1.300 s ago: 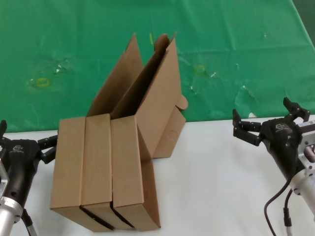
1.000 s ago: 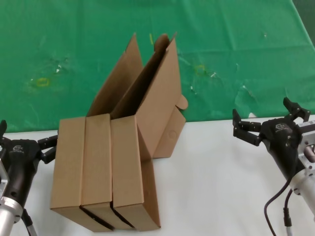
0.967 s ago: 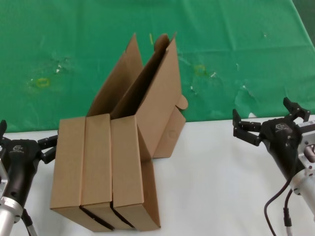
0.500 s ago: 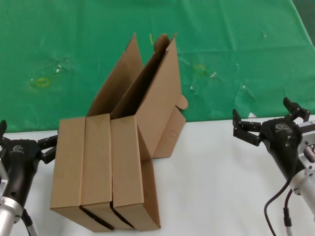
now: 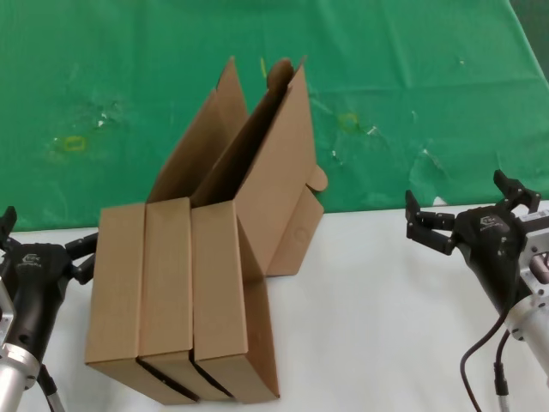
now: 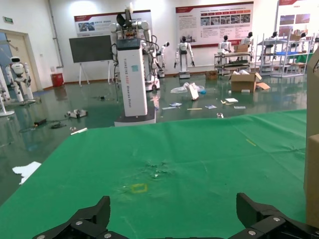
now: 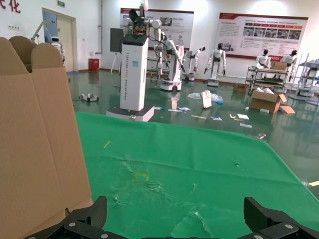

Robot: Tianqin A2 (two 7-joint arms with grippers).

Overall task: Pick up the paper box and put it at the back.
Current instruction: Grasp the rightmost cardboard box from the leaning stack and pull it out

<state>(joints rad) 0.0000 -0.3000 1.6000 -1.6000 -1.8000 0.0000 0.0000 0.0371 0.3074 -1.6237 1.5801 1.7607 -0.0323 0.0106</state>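
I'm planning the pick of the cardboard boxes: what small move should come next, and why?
Probably close the left gripper beside the leftmost paper box. It sits open right beside that box's outer side, holding nothing, while the right gripper waits open, well clear. All three boxes stand on the white table, short of the green cloth.

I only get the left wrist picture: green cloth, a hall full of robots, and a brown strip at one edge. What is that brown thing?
Observer: It is the leftmost paper box, one of three alike standing side by side on the white table.
Operator: Is the hand holding it?
Observer: No. The left gripper is open close beside that box, with nothing between its fingers.
Operator: And the other hand?
Observer: The right gripper is open too, over the table well to the right and apart from the boxes.
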